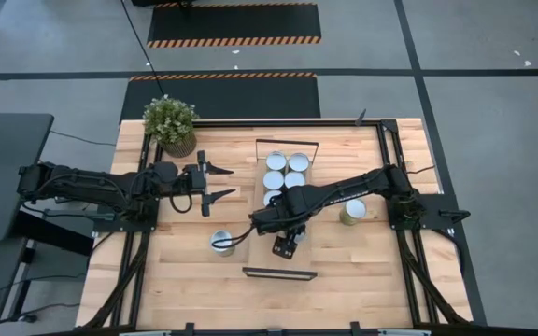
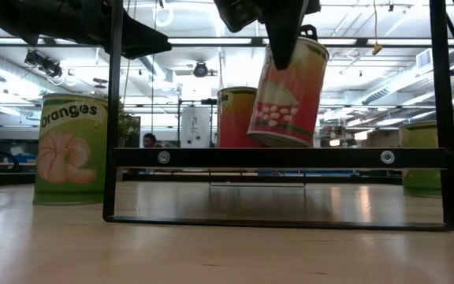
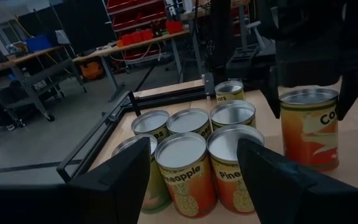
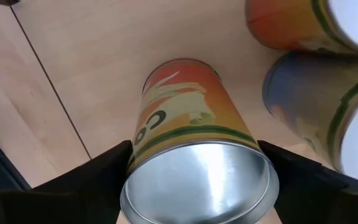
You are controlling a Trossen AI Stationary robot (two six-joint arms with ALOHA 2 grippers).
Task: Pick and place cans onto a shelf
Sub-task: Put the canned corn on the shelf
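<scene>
Right arm holding a can over the shelf; left arm waiting beside it.

On my tabletop (image 1: 362, 271), the shelf (image 1: 279, 259) carries a cluster of cans (image 1: 284, 172) at its far end. My right gripper (image 4: 194, 186) has its jaws clamped on one can (image 2: 288, 93), lifted and tilted above the shelf's middle. My left gripper (image 3: 191, 180) hovers just beside the cluster, jaws apart. An Oranges can (image 2: 71, 150) stands left of the shelf, another can (image 1: 354, 212) right. A potted plant (image 1: 172, 122) sits at the far left corner.
</scene>
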